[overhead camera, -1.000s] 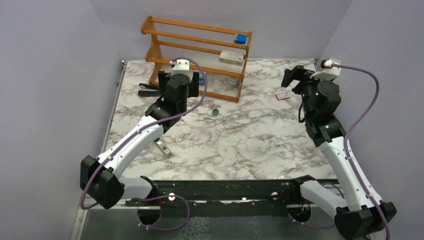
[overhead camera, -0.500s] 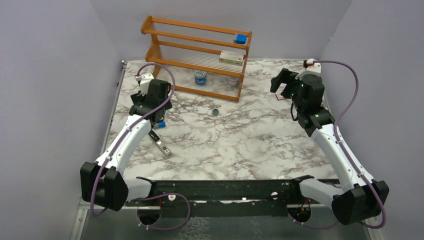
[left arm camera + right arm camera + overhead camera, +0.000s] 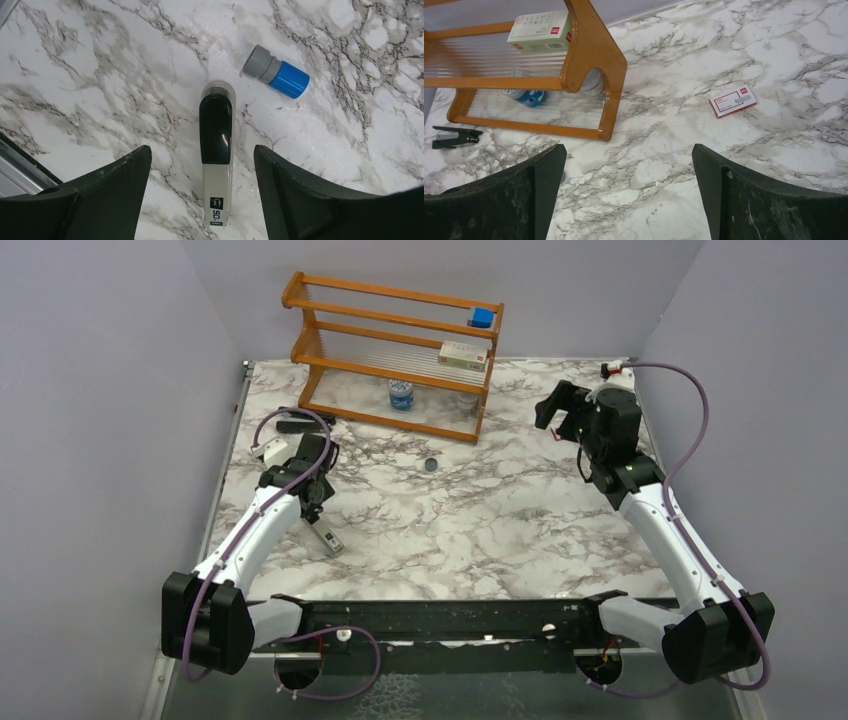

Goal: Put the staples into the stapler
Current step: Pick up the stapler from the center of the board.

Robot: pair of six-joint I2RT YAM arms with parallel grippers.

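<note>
One black stapler (image 3: pixel 454 136) lies on the bench (image 3: pixel 774 45) left of the one wooden rack (image 3: pixel 591 55). Both tools stand open and empty. The left tool (image 3: pixel 200 162) straddles one white-and-black device (image 3: pixel 216 125) without touching it, and the right tool (image 3: pixel 628 160) faces one red-and-white box (image 3: pixel 733 100).

Status: left arm (image 3: pixel 255 535) runs up the left side of the top frame, wrist folded over, left gripper (image 3: pixel 200 157) pointing down at a slant, its 2 fingers (image 3: pixel 107 195) spread apart with nothing pinched. The right arm (image 3: pixel 672 532) stretches to the upper right, right gripper (image 3: pixel 628 150) raised and angled toward upper left, 2 fingers wide apart, empty.
</note>
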